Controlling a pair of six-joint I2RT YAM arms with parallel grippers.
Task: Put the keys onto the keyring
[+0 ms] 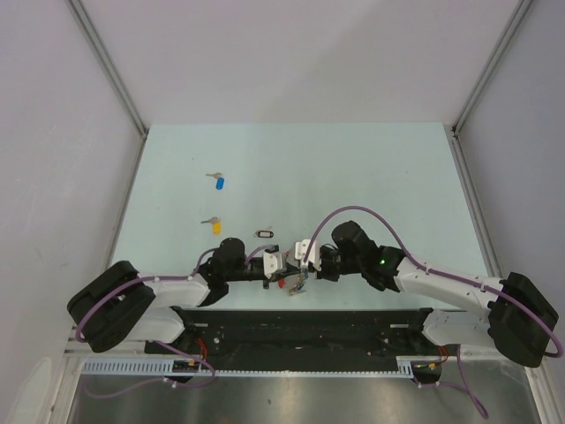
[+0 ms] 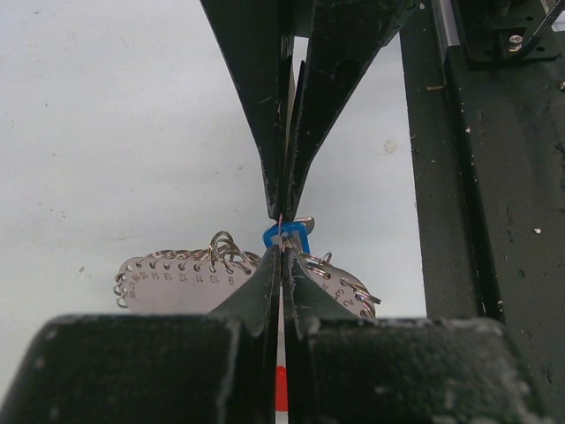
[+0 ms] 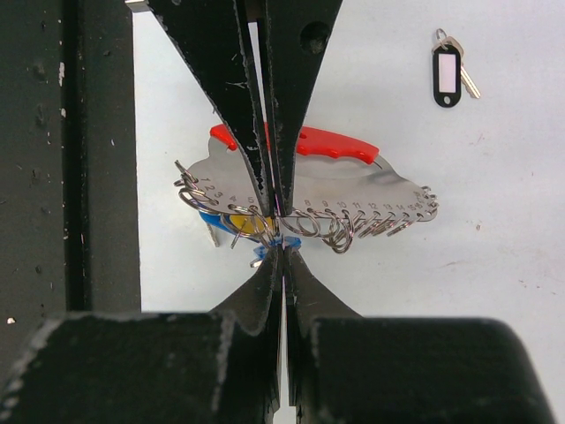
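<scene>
The keyring [image 3: 353,190] is a silver numbered plate with a red arc and several small wire loops. My left gripper [image 2: 282,252] is shut on one of its wire loops and holds it just above the table near the front edge [image 1: 287,283]. My right gripper [image 3: 282,252] is shut on a blue-headed key [image 3: 284,238], its tip meeting the left fingertips at the loops. A yellow-headed key [image 3: 247,223] and another blue one [image 3: 207,219] hang on the plate. Two loose keys lie farther back on the left: blue [image 1: 218,183] and yellow [image 1: 214,225].
A small black-rimmed oval tag [image 1: 265,233] with its own key lies just behind the grippers, also in the right wrist view [image 3: 448,75]. The black base rail [image 1: 300,322] runs along the near edge. Grey walls enclose the pale table [image 1: 371,177].
</scene>
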